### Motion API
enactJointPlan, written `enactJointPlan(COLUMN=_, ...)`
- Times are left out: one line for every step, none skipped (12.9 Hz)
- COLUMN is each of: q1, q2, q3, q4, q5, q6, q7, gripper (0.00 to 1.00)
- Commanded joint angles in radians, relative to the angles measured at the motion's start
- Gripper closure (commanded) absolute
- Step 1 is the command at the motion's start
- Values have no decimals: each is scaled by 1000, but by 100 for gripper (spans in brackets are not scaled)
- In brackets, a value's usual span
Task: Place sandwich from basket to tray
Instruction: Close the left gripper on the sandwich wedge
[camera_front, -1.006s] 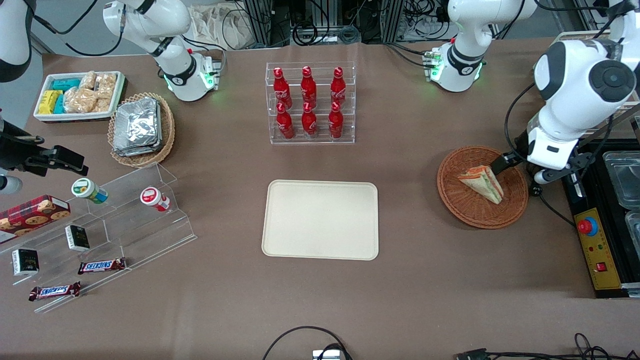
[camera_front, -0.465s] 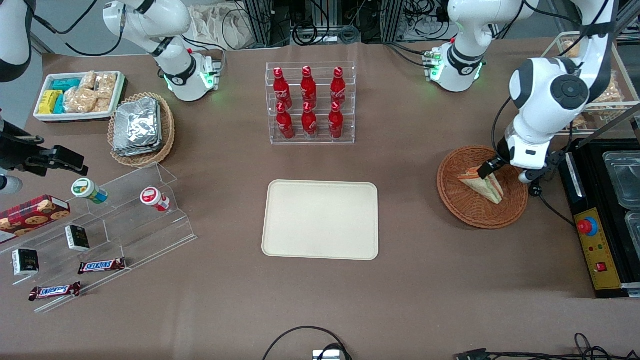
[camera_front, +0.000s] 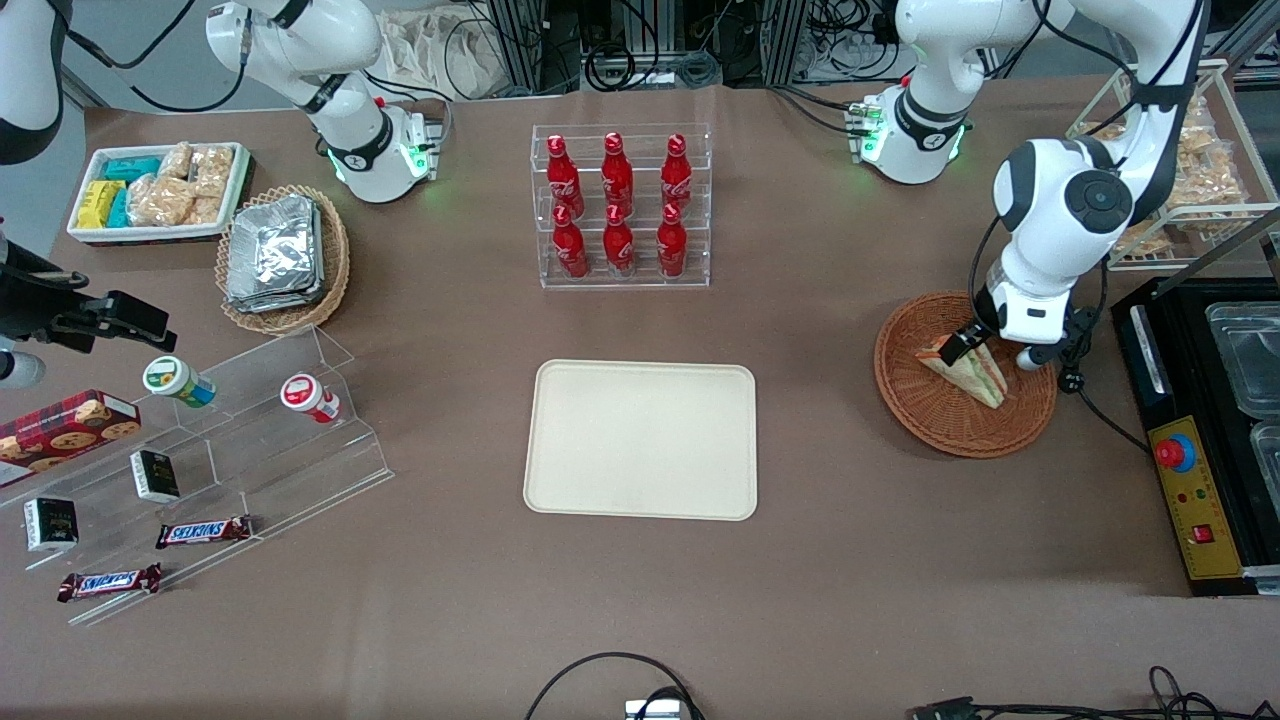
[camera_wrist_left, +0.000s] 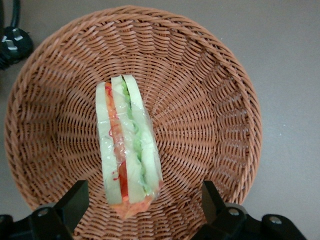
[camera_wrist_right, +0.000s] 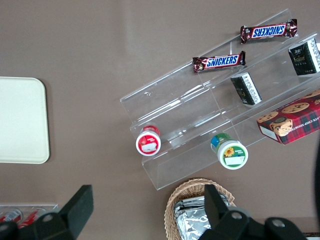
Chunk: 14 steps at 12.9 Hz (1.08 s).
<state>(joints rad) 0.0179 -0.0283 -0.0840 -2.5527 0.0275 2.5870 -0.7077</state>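
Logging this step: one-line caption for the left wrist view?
Open gripper above sandwich lying in basket.

One working gripper (camera_front: 962, 345) hangs wide open over one round reddish-brown wicker basket (camera_front: 940, 415). One three-cornered white-bread sandwich (camera_front: 968, 368) lies in it, right under the gripper.

One flat cream tray (camera_front: 641, 439) lies well apart from the gripper, toward the parked arm's end.

Six red bottles (camera_front: 617, 203) stand in one clear rack.

Far from the gripper there are two brown Snickers bars (camera_front: 203, 531), two small round tubs (camera_front: 180, 381), two little black boxes (camera_front: 155, 475), one red cookie box (camera_front: 65, 425), one tan oval basket of foil packets (camera_front: 283, 260) and one white bin of snacks (camera_front: 157, 191).
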Motion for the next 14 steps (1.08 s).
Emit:
enactJointPlan(q1=11, q2=33, q3=-3, q4=-17, q5=5, q6=68, q7=-30, gripper=0)
enactJointPlan(q1=11, q2=47, q3=-3, q4=-17, q5=5, q6=88, q7=-35, gripper=0)
enactJointPlan(q1=11, q2=59, q3=-3, q4=-17, q5=5, q6=103, q7=-35, gripper=0)
enactJointPlan(q1=11, q2=68, q3=-3, q4=-17, q5=5, q6=108, q7=-35, gripper=0)
enactJointPlan(q1=11, q2=73, q3=-2, q4=-15, q5=5, q6=110, q7=-35, gripper=0)
enactJointPlan(q1=13, q2=79, q3=-2, q4=-15, q5=5, q6=117, q7=-35, gripper=0)
enactJointPlan(q1=13, q2=94, q3=0, q4=-15, q5=5, q6=127, q7=-35, gripper=0)
enactJointPlan(q1=13, q2=100, q3=0, q4=-14, q5=5, q6=137, q7=-33, gripper=0)
enactJointPlan(q1=13, q2=108, q3=1, q4=-12, q5=5, q6=140, q7=-33, gripper=0)
enactJointPlan(q1=13, q2=110, q3=1, q4=-11, q5=5, q6=142, q7=-33, gripper=0)
enactJointPlan(q1=13, q2=111, q3=1, q4=-11, q5=5, q6=142, q7=-33, gripper=2)
enactJointPlan(q1=14, q2=114, q3=3, q4=-9, q5=5, q6=142, q7=-32, gripper=7)
enactJointPlan(q1=14, q2=123, q3=3, q4=-8, q5=5, q6=140, q7=-30, gripper=13)
enactJointPlan(q1=14, q2=134, q3=3, q4=-6, q5=5, q6=142, q7=-30, gripper=18)
